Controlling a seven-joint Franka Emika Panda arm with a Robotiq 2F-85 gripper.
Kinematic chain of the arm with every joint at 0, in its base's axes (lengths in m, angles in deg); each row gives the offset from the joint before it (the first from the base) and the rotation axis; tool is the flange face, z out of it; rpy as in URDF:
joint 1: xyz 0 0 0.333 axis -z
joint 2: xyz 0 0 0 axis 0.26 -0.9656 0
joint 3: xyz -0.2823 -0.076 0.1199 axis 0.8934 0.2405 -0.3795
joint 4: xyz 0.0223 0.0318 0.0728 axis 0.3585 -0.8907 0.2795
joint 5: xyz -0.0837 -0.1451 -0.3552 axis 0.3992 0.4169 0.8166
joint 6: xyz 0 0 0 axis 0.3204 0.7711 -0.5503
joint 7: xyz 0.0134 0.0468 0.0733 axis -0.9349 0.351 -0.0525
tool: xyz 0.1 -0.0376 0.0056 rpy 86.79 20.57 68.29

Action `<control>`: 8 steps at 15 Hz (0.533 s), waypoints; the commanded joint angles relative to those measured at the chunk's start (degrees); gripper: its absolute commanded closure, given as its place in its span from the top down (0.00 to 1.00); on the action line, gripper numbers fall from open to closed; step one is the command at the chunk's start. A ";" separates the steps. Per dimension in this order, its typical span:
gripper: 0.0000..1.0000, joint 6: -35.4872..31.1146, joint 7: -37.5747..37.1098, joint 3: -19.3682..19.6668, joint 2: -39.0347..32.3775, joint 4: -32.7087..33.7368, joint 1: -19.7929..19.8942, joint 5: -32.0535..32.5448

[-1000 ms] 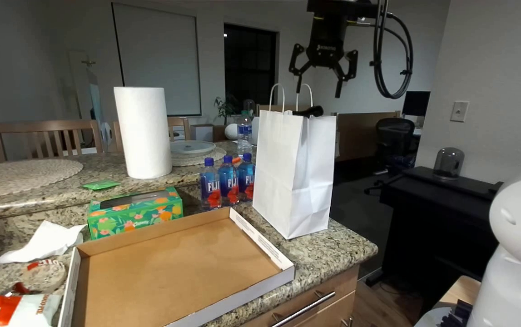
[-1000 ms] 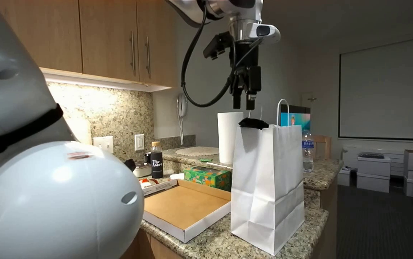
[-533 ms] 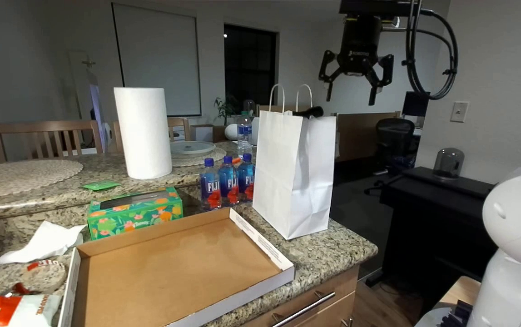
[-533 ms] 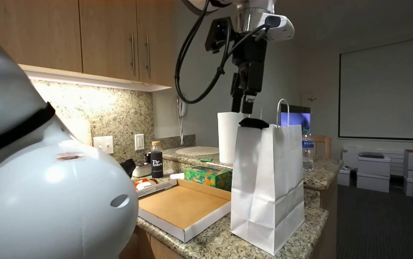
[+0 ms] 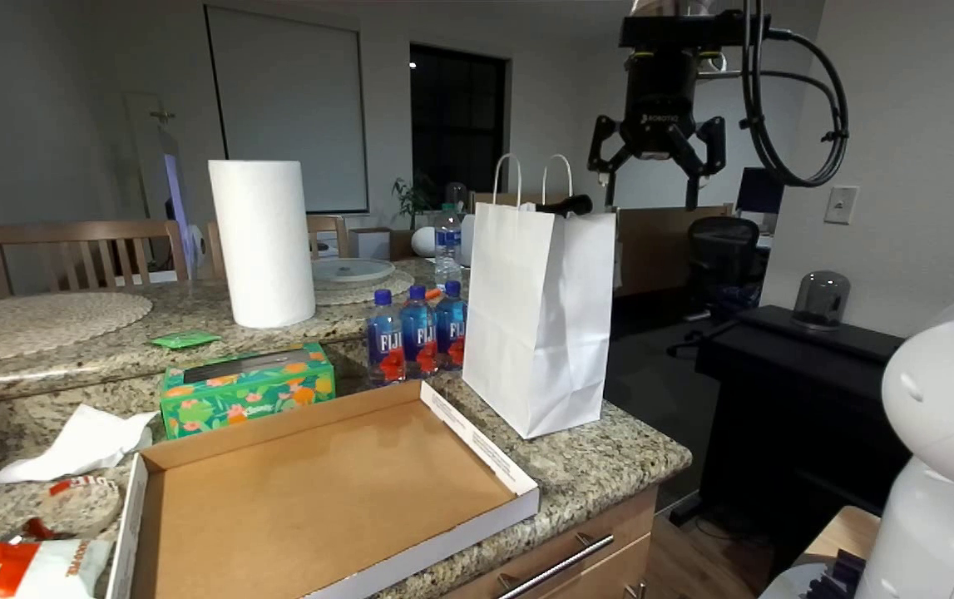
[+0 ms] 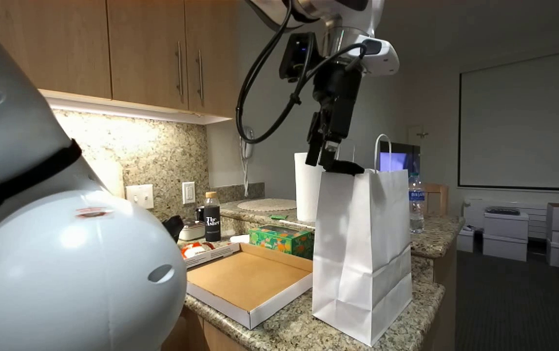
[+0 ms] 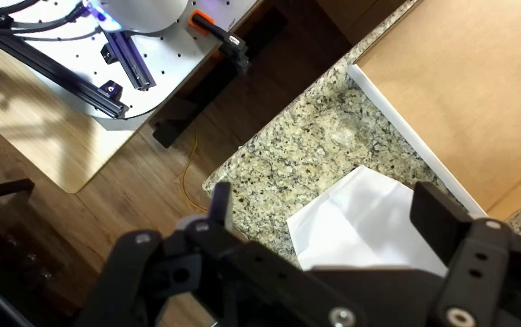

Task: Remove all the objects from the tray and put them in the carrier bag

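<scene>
Lowered and tilted since a second earlier, the gripper holds nothing, its jaws spread wide; one black cloth piece lies just beside it on the rim of the carrier bag, contact unclear. Judged step: final placing; next calls for a push inward. Counted, visible: one piece; lower than the gripper, one bag, one tray farther aside, three blue-capped bottles.

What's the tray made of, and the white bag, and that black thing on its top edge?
Tray: cardboard, it seems; matte brown inside, with folded walls. White bag: probably paper, smooth, with sharp creases. Black thing: maybe cloth, dull, lumpy; too dark to be sure.
</scene>
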 commanded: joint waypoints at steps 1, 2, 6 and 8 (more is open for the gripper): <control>1.00 1.08 0.23 -1.11 -4.35 2.08 1.12 -1.26; 1.00 0.97 0.11 -1.17 -5.22 2.32 1.06 -1.22; 1.00 -1.17 -3.33 -2.30 -7.76 4.43 1.10 -0.51; 1.00 -2.28 -6.78 -3.24 -8.64 5.84 1.08 0.40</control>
